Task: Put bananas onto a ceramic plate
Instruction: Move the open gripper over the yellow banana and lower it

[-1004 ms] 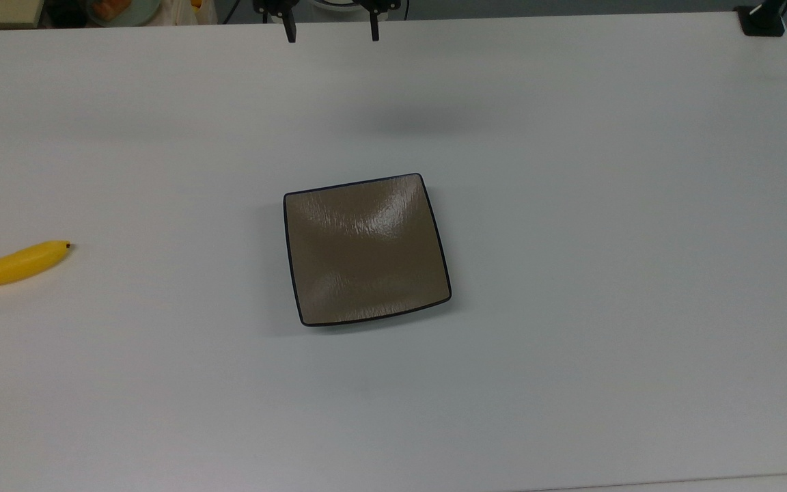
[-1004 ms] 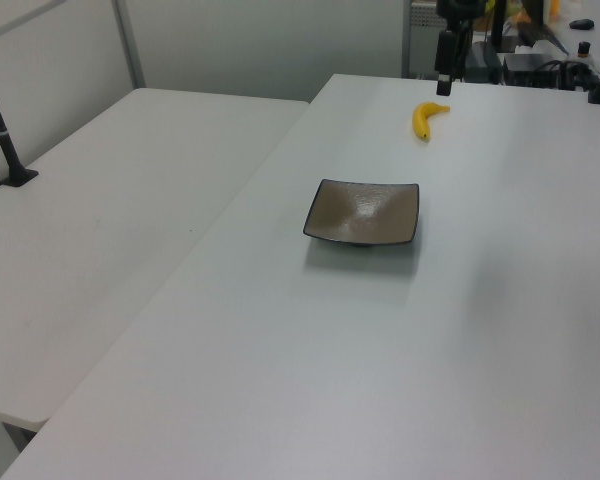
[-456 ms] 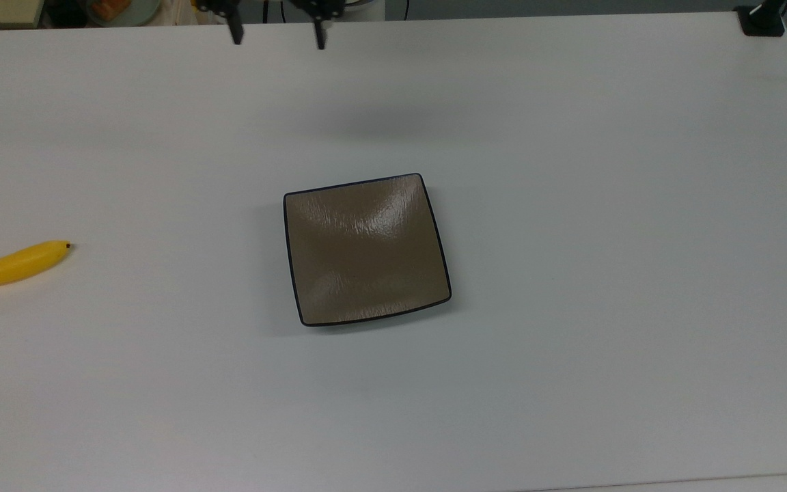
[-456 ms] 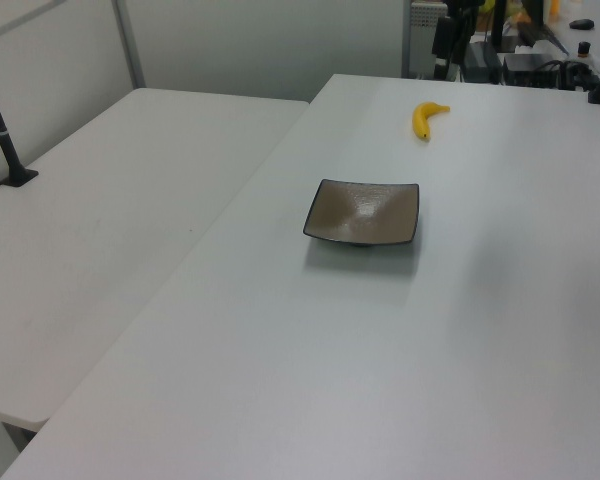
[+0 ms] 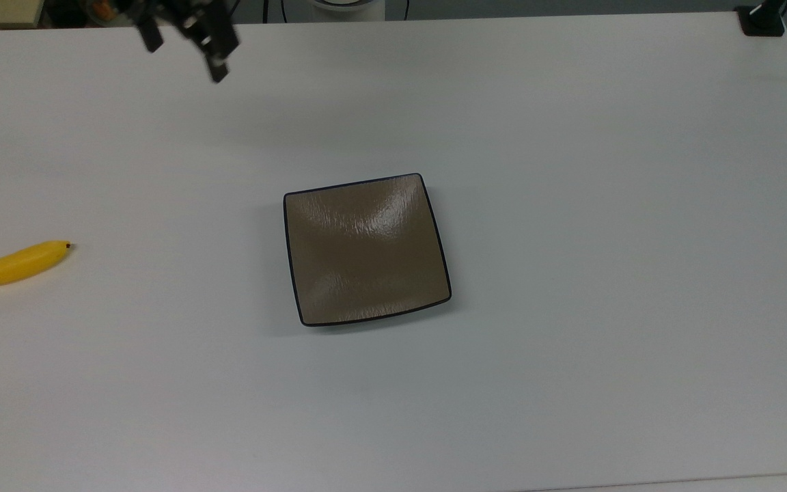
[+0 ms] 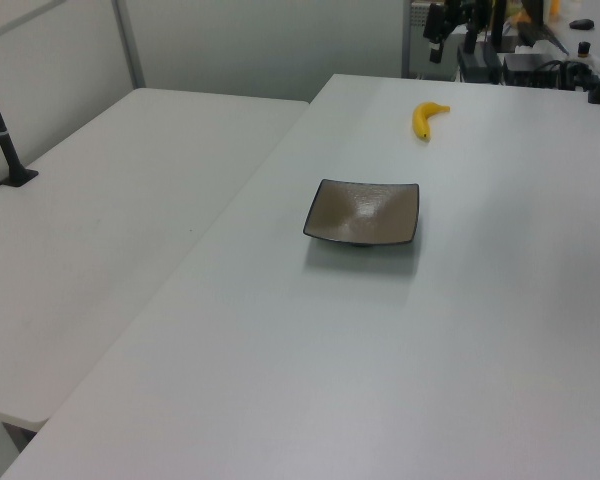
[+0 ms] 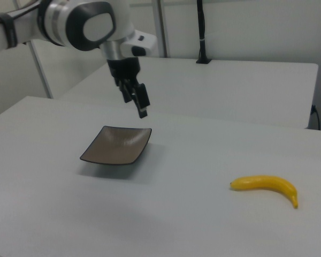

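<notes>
Hovering with jaws wide at the top view's eleven o'clock, the gripper (image 5: 185, 51) hung empty, while the right view showed the whole banana (image 7: 265, 186) well apart from the ceramic plate (image 7: 116, 145).

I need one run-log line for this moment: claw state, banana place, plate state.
claw: open, in air, holds nothing | banana: on table, apart from plate | plate: nothing on it | placing: not yet done

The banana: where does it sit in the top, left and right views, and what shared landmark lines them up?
Top view: the banana lies at the picture's left edge, partly cut off.
Left view: banana upper middle, beyond the plate.
Right view: banana lower right.
Shared landmark: the ceramic plate, empty, apart from the banana.
</notes>
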